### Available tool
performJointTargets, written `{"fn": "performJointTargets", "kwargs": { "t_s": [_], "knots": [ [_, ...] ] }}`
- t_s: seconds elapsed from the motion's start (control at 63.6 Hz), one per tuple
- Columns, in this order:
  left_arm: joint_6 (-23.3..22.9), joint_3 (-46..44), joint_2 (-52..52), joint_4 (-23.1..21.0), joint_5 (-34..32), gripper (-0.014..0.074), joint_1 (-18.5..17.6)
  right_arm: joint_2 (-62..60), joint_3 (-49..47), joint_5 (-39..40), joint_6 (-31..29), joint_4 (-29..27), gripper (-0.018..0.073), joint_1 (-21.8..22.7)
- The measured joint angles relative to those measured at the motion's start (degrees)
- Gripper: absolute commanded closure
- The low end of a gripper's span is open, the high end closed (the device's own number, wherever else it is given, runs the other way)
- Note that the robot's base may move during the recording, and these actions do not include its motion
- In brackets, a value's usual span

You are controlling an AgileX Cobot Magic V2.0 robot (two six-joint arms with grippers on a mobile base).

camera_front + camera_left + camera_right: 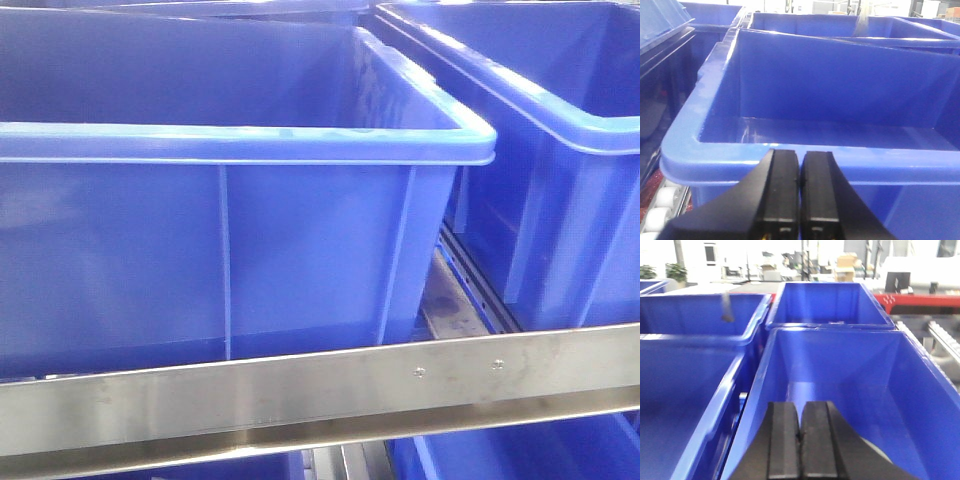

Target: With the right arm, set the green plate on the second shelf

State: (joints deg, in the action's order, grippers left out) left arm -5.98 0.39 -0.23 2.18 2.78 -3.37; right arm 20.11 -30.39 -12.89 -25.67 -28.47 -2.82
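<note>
The green plate shows in no view. My left gripper (pixel 800 157) is shut and empty, its black fingers pressed together just in front of the near rim of a large blue bin (pixel 805 155). My right gripper (pixel 800 410) is shut and empty, its fingers together above the inside of another blue bin (pixel 850 380). Neither gripper shows in the front view.
Large blue plastic bins fill every view: two side by side in the front view (pixel 240 145) (pixel 560 110), behind a steel shelf rail (pixel 320 385). More bins stand to the left (pixel 690 385) and beyond (pixel 830 305) in the right wrist view. White rollers (pixel 660 210) show at lower left.
</note>
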Motion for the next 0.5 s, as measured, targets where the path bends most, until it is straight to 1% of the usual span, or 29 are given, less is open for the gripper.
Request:
{"fn": "performJointTargets", "kwargs": {
  "t_s": [0.267, 0.408, 0.503],
  "knots": [
    [0.0, 0.0, 0.0, 0.0, 0.0, 0.0465, 0.0, -19.8, 8.8, -7.3, 0.0, 6.7, 0.0531, 0.0],
    [0.0, 0.0, 0.0, 0.0, 0.1, 0.0465, 0.0, -20.9, 10.5, -16.4, 0.0, 12.1, 0.0531, 0.1],
    [0.0, 0.0, 0.0, 0.0, 0.1, 0.0465, 0.0, -20.9, 11.3, -16.5, 0.0, 14.4, 0.0531, 0.1]
  ]
}}
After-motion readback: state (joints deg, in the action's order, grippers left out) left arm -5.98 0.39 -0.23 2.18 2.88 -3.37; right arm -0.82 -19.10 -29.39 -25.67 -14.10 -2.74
